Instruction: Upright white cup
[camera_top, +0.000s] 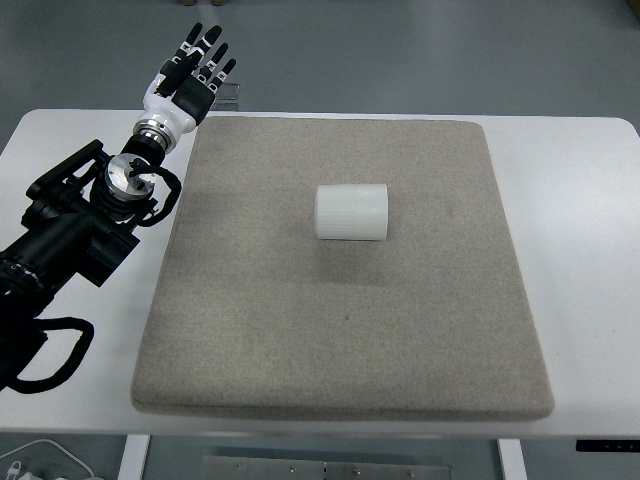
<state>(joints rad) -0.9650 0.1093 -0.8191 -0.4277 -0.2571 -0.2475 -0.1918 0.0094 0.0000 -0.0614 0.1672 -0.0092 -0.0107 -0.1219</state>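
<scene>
Currently the white cup (351, 212) lies on its side mid-mat (250, 330), long axis left-right. Your left hand (192, 72), fingers spread and empty, hovers far-left, well apart; cup lies rightward and nearer you.

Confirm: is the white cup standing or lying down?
Lying down: the white cup rests on its side on the grey mat, ribbed wall facing up.

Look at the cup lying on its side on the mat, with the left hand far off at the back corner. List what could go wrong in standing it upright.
1. The cup is a cylinder lying on its side, so a nudge may roll it across the mat.
2. The left hand is open beyond the table's back left corner, so a long reach could arrive misaligned.
3. The soft mat could let the cup topple again.
</scene>
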